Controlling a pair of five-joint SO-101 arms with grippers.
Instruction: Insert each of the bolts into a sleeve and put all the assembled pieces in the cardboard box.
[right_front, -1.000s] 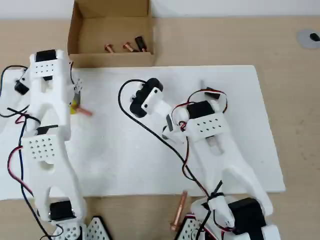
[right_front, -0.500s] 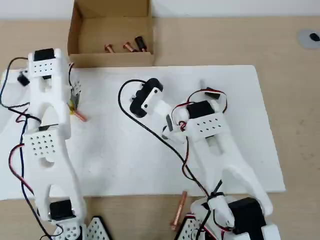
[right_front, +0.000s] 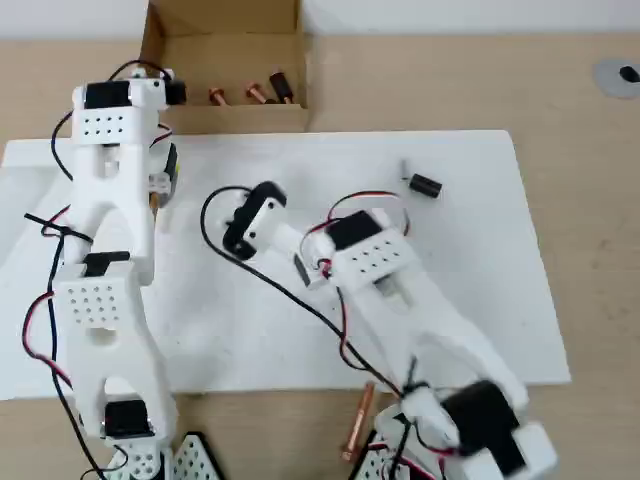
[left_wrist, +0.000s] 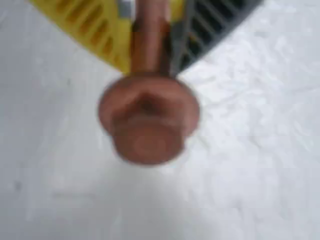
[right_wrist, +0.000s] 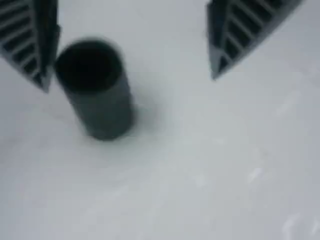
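Observation:
My left gripper (left_wrist: 150, 61) is shut on a copper bolt (left_wrist: 147, 117), whose head hangs just above the white foam mat. In the high view that gripper (right_front: 161, 182) sits at the mat's far left, a little in front of the cardboard box (right_front: 150, 60). Between the fingers of my open right gripper (right_wrist: 130, 75) a dark sleeve (right_wrist: 95, 90) rests on the mat, close to one finger (right_wrist: 35, 45). My right gripper (right_front: 300, 268) is low over the middle of the mat. A black sleeve (right_front: 425, 185) lies on the mat's far right part.
Three assembled pieces (right_front: 258, 93) lie at the box's near wall. A loose copper bolt (right_front: 357, 420) lies on the wooden table by the front edge of the white mat (right_front: 480, 300), between the two arm bases. Black cables loop over the mat's centre.
My left arm has carried the bolt farther back, toward the box. My right arm has swung left across the mat, uncovering the black sleeve at the far right.

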